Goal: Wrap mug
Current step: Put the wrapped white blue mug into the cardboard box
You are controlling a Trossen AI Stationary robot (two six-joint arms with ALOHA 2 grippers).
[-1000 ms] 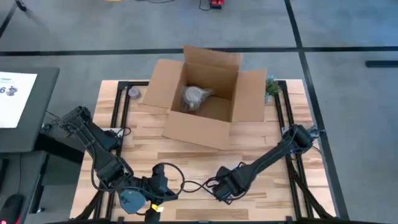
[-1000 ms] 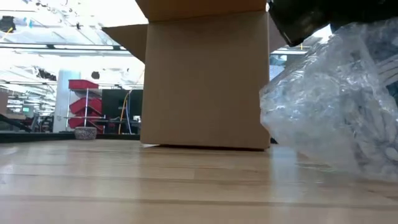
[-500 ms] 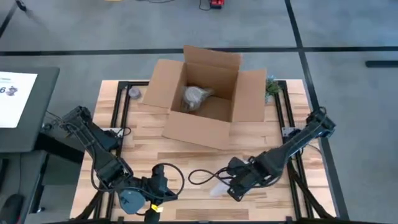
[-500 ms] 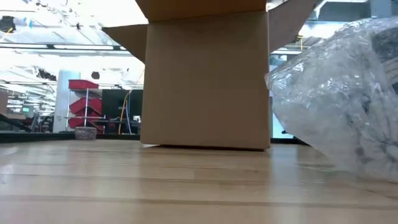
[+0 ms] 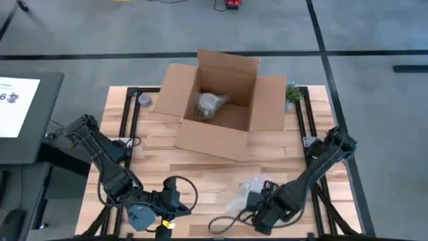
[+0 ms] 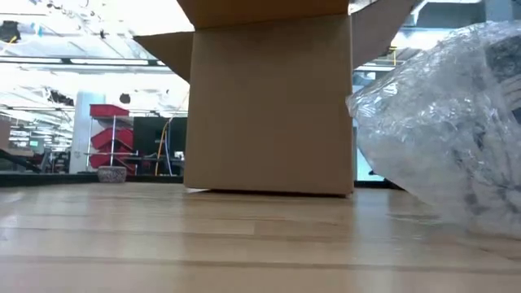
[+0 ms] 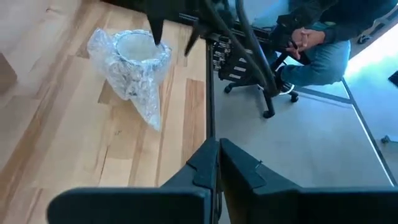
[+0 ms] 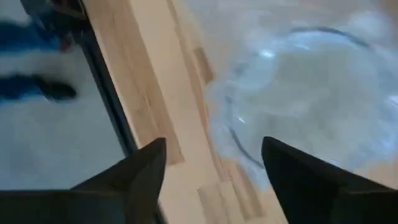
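One mug (image 7: 134,59), already bundled in clear bubble wrap (image 7: 144,99), stands upright on the wooden counter (image 5: 200,171) near its front edge, towards the right corner. A loose tail of wrap trails from it. The right pincer (image 8: 211,165) hovers just beside the bundle with its fingers spread wide, holding nothing. The left pincer (image 7: 217,163) waits near the front left corner, fingers pressed together and empty. An open cardboard box (image 5: 221,104) sits at the back of the counter with another wrapped lump (image 5: 210,104) inside. Wrapping looks essentially finished; the next move probably calls for regripping the bundle and carrying it to the box.
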